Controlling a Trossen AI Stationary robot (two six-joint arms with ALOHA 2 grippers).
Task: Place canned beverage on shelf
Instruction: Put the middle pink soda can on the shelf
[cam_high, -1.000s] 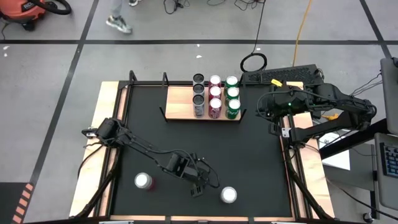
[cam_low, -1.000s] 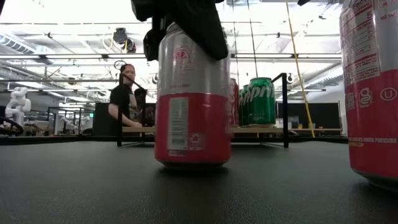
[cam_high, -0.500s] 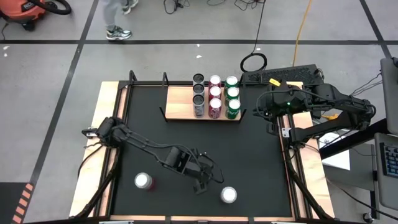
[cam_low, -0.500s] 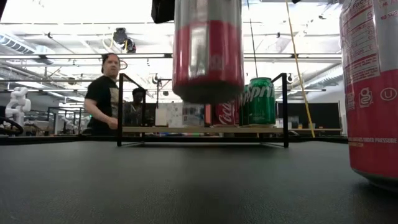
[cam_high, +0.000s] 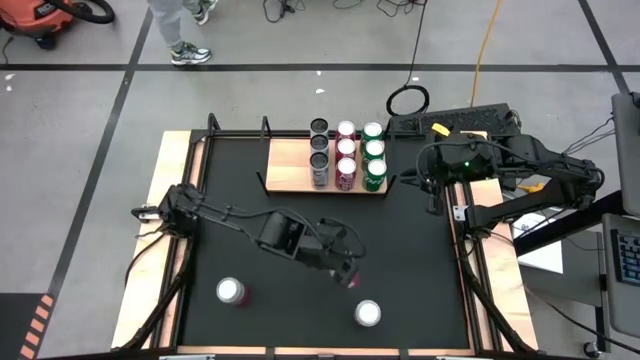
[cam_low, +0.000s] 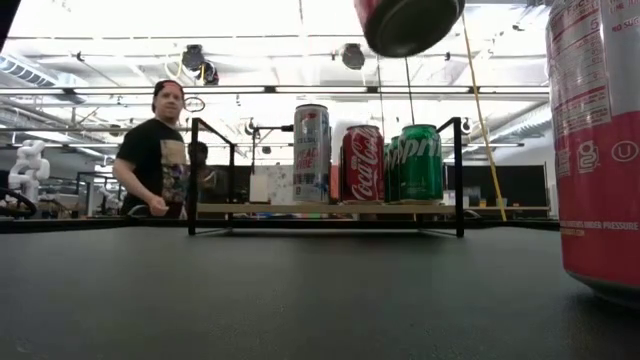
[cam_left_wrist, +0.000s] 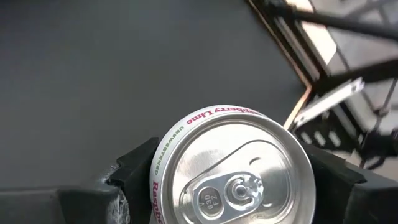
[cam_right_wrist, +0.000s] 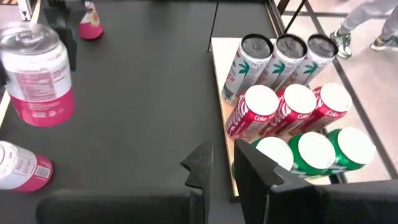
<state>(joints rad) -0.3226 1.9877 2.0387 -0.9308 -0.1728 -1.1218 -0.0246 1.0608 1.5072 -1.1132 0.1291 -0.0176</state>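
1. Left wrist view: left hand (cam_left_wrist: 231, 186) grips a pink-and-white can (cam_left_wrist: 233, 171) by its sides, one dark finger on each flank, top and pull tab facing the camera. Hand is spread about a can's width, closed on the can.
2. Low view: the held can's underside (cam_low: 408, 22) shows at the top edge, tilted, well clear of the black tabletop (cam_low: 300, 300). Judged: pick-up is done, carry is in progress.
3. High view: left hand (cam_high: 345, 272) with the can sits over the mat in the near half of the tabletop, well apart from the shelf (cam_high: 288, 165) at the far side.
4. Shelf status: nine cans stand in three columns on its right part, tall slim silver ones (cam_high: 319, 152), red ones (cam_high: 346, 155), green ones (cam_high: 373, 155). The left part of the board is bare wood, room for a further column.
5. Remaining on the tabletop: one pink can (cam_high: 231, 291) near the front left, another (cam_high: 368, 314) near the front right, both upright.
6. Right hand (cam_high: 432, 190) waits beside the shelf's right end, fingers nearly together, holding nothing.
7. Judged left to do: carry the held can across, set it upright on the bare part, release. Two more cans would follow.
8. A person (cam_low: 152, 160) stands in the room beyond the tabletop.
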